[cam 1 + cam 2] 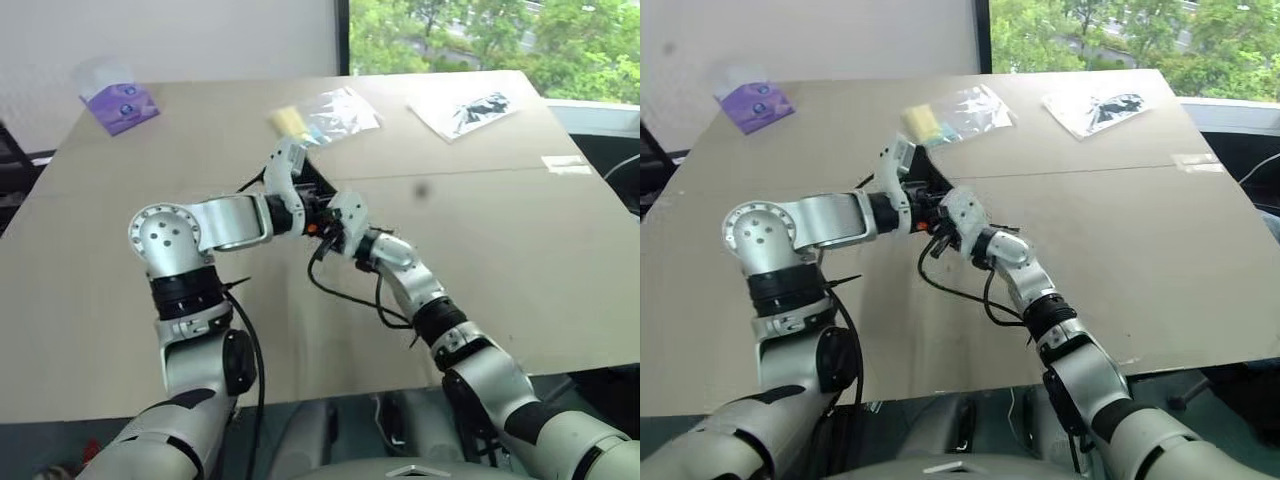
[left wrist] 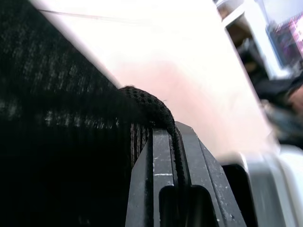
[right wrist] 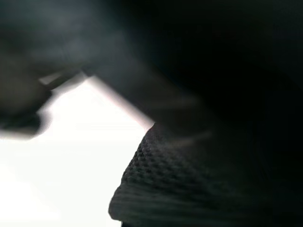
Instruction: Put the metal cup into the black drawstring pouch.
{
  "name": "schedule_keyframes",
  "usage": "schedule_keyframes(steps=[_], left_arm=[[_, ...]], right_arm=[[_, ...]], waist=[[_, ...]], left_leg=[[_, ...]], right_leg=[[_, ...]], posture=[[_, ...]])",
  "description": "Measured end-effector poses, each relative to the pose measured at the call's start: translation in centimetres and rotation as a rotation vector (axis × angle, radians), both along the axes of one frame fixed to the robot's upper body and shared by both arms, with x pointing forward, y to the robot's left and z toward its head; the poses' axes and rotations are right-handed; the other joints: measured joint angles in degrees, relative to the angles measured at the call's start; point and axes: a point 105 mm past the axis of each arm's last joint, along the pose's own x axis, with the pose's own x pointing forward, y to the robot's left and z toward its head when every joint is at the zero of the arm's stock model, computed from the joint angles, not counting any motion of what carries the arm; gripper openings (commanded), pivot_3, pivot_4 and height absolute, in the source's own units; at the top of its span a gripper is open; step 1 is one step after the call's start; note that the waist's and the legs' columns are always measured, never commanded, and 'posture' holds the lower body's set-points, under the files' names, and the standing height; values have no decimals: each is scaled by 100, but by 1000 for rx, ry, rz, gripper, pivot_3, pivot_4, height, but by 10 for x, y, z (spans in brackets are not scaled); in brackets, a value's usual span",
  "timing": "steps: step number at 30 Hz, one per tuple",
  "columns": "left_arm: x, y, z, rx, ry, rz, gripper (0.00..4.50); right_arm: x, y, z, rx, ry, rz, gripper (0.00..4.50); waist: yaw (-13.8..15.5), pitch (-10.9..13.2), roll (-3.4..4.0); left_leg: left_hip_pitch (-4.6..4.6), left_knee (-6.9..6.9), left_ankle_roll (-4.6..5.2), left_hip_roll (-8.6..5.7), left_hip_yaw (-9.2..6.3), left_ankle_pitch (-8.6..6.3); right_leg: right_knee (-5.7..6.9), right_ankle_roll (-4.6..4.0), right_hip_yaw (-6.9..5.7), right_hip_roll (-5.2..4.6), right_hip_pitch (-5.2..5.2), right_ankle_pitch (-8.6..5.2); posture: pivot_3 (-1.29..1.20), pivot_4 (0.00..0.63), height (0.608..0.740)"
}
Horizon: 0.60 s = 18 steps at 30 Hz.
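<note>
Gripping the black pouch between them above the middle of the table, left gripper clenched on its corded edge, right gripper closed on its fabric.

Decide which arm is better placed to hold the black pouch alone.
Probably left: its jaws pinch the black drawstring pouch at its edge, cord between them; the right's hold is unclear.

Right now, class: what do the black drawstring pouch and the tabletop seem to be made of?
Black drawstring pouch: soft matte woven or knitted fabric, judging by its fine mesh texture and rolled hem. Tabletop: apparently brown cardboard or fibreboard, flat and dull, with a seam across it.
</note>
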Motion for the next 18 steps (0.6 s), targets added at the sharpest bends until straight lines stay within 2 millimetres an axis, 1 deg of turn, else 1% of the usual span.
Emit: schedule_keyframes(steps=[2, 3, 4, 5, 7, 9, 11, 13, 16, 18], left_arm=[[0, 0, 3, -23, -1, 13, 0], [-3, -4, 0, -45, 16, -4, 0], [-4, -5, -2, -71, 32, -4, 0], [-4, -5, -3, -89, 47, 0, 0], [-1, -5, -3, -124, 74, 32, 0], [-1, -5, -2, -186, 98, 57, 0], [-3, -5, -5, -242, 142, 73, 0], [-5, -4, -12, -254, 186, 98, 0], [-4, -3, -11, -260, 194, 111, 0], [-4, -5, -9, -272, 200, 112, 0]], right_arm=[[-5, 1, 0, -108, -130, 31, 34], [-4, -8, -2, -195, -221, 35, 34], [-4, -11, -4, -214, -236, 37, 34], [-4, -11, -5, -201, -220, 34, 34], [-4, -6, -3, -130, -149, 23, 34], [-2, -8, 1, -150, -172, 21, 34], [-3, -10, -1, -184, -189, 38, 34], [-4, -9, -8, -200, -153, 56, 34], [-5, -8, -7, -202, -131, 76, 34], [-8, -9, -5, -208, -107, 108, 711]], waist=[[-14, 0, 0], [6, 0, 1], [3, -1, -4], [-6, -1, -6], [-72, 1, -6], [-65, 1, -6], [-52, 1, -6], [-42, 1, -6], [-25, 1, -6], [-16, 1, -6]], left_leg=[[0, -1, 1, -6, 3, -1], [1, -2, 2, -7, 1, -1], [-1, -2, 1, -4, -2, -1], [-1, -3, 1, -1, -4, -1], [-1, -7, 0, 7, 1, 0], [2, -9, -1, 9, 2, 1], [0, -9, 0, 7, 2, 0], [-2, -9, 0, 6, 1, 0], [-2, -8, 0, 4, 0, 0], [-3, -9, 0, 4, -1, 0]], right_leg=[[-5, 1, 6, -3, 0, 1], [-8, 2, 2, -7, 2, 0], [-12, 1, -2, -2, 4, 1], [-14, 1, -4, 0, 4, 1], [-11, -1, 0, 5, -2, 2], [-8, -1, 1, 6, -2, 2], [-13, -1, 2, 4, -1, 2], [-15, -1, 1, 3, -1, 2], [-16, -1, 0, 4, -1, 2], [-18, -1, 0, 4, -1, 2]], posture=[[0, 150, 740], [0, 150, 740], [0, 150, 740], [0, 150, 740], [0, 150, 740], [0, 150, 740], [0, 150, 740], [0, 150, 740], [0, 150, 740], [0, 150, 740]])
